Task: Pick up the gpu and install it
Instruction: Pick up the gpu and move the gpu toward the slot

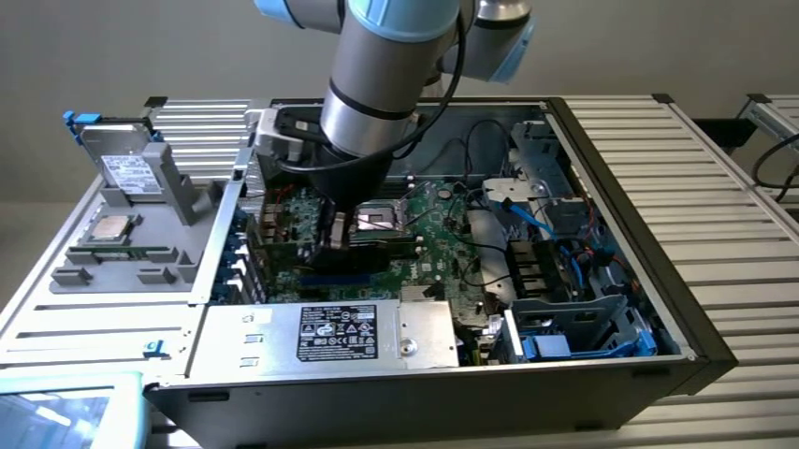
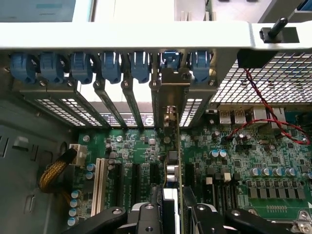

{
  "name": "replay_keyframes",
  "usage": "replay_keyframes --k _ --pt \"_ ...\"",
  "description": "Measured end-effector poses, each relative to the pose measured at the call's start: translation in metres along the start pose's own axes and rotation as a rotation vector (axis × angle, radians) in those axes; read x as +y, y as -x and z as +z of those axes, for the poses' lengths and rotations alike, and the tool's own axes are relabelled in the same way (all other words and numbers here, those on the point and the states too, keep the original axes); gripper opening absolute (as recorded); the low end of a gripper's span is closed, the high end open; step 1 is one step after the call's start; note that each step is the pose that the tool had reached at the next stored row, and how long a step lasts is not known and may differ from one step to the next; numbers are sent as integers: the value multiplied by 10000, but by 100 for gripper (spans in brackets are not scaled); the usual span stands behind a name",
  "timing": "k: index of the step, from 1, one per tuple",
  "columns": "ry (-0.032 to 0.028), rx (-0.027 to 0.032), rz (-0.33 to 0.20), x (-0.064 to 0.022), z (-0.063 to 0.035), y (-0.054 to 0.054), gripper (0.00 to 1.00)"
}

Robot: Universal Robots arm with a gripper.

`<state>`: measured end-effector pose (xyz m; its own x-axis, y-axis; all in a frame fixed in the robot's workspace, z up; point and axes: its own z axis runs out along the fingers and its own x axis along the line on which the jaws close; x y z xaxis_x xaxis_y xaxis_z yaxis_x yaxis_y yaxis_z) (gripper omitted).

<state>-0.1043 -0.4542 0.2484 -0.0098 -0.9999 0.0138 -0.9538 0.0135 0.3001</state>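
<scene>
Gripping: you've got the gripper [image 2: 171,217] clamped on the gpu [image 2: 173,168], one finger [image 2: 146,214] on each side of the card.
Gpu pos: on edge, upright over the mobo [image 2: 243,156], in line w/ its expansion slots. Bracket end sits at the mobo's rear edge, under the blue clips [image 2: 112,66].
Seating: can't tell if the card's lower edge is in a slot. You see it edge-on, and the fingers hide the near part.
Ext view: arm [image 1: 374,94] sits above the gripper. Gpu [image 1: 290,229] shows as a dark slab standing over the mobo.
Cut off: finger bases run out of the wrist view.
</scene>
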Motion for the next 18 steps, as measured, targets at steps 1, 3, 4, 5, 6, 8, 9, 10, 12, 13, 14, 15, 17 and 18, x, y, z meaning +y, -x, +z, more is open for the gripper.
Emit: replay_keyframes --k 1,3,4,5,6,8,9,10,12,13,14,15,17,18 --pt "0 1 1 4 4 0 28" --pt "2 -1 3 5 13 0 28" --pt "3 -1 4 4 16 -1 28" --pt "3 0 4 4 17 -1 28" --pt "4 1 4 4 17 -1 28" --pt "2 -2 3 3 19 -7 28" --pt "2 -4 3 3 20 -13 28" --pt "2 -3 3 3 20 -18 28" --pt "2 -2 4 3 21 -23 28" --pt "3 -2 5 3 20 -23 28" --pt "4 0 4 3 21 -23 28" --pt "4 1 5 2 21 -23 28" --pt "4 1 4 2 23 -23 28" --pt "4 0 4 1 25 -23 28"
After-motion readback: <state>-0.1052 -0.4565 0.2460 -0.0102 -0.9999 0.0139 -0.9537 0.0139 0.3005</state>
